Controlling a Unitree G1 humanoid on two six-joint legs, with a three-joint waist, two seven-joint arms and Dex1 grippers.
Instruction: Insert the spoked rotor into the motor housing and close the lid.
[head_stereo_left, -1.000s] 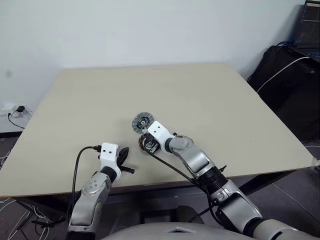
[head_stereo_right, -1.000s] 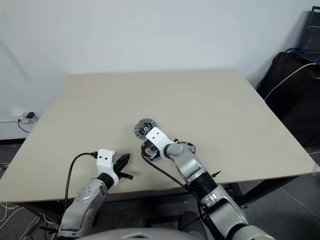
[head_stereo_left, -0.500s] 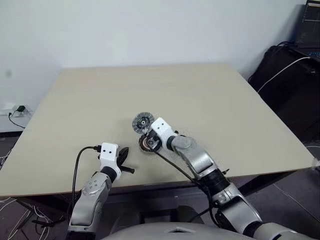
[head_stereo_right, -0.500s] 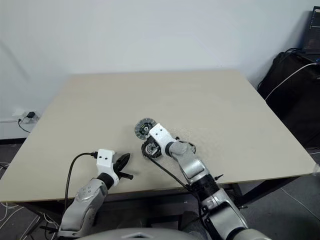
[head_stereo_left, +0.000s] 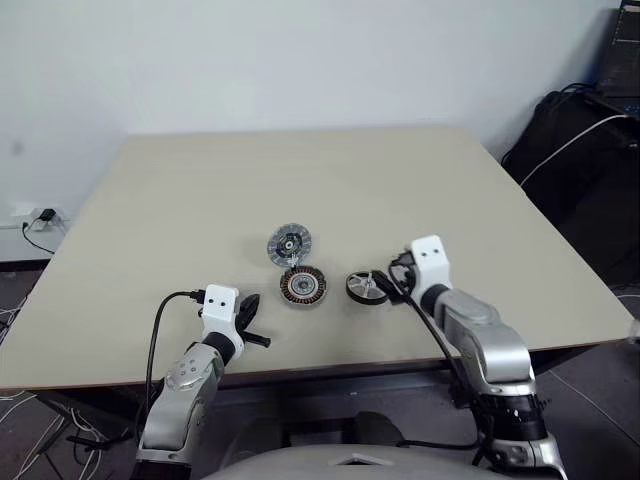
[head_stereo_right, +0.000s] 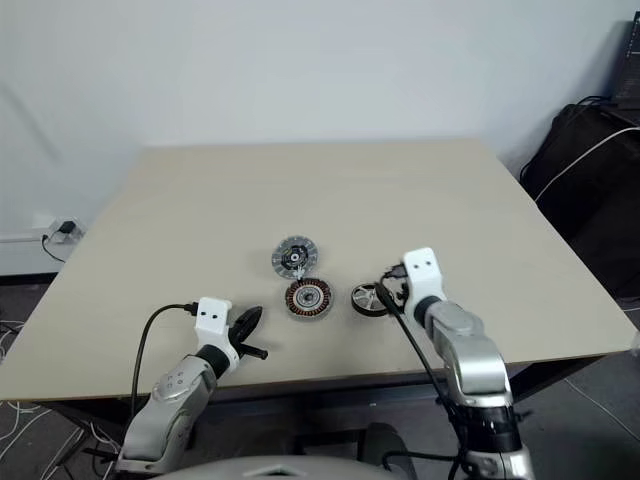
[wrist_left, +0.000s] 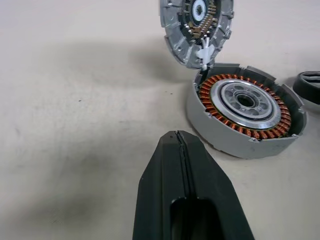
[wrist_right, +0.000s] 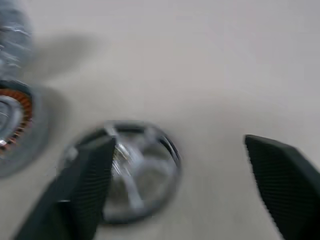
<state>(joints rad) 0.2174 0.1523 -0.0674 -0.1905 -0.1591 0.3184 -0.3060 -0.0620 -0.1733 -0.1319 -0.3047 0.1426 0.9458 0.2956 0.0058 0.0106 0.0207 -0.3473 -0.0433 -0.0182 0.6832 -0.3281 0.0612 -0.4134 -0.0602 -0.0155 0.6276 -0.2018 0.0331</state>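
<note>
On the pale beige tabletop (head_stereo_left: 400, 190) three small motor parts lay near the front edge. The spoked rotor (head_stereo_left: 366, 287), a flat little wheel with a black outer rim and shiny silver spokes running to a silver hub, lay flat on the table just to the right of the motor housing (head_stereo_left: 302, 286), close beside it but not touching. That housing was a low round grey shell packed with coppery-brown radial windings around a pale metal centre with a dark bore, open on top. Directly behind it, and touching its far rim as the left wrist view showed, was the lid (head_stereo_left: 291, 243), a silver-grey ribbed disc with a dark centre, tilted up rather than lying flat. The right gripper (wrist_right: 182, 187) was just to the right of the rotor, its two black fingers spread wide and holding nothing; in its wrist view one finger (wrist_right: 85, 190) overlapped the wheel's edge, though I could not tell whether it touched. The left gripper (head_stereo_left: 248, 318) hung near the table's front edge, to the left of the housing and apart from it, its fingers pressed together and empty.
</note>
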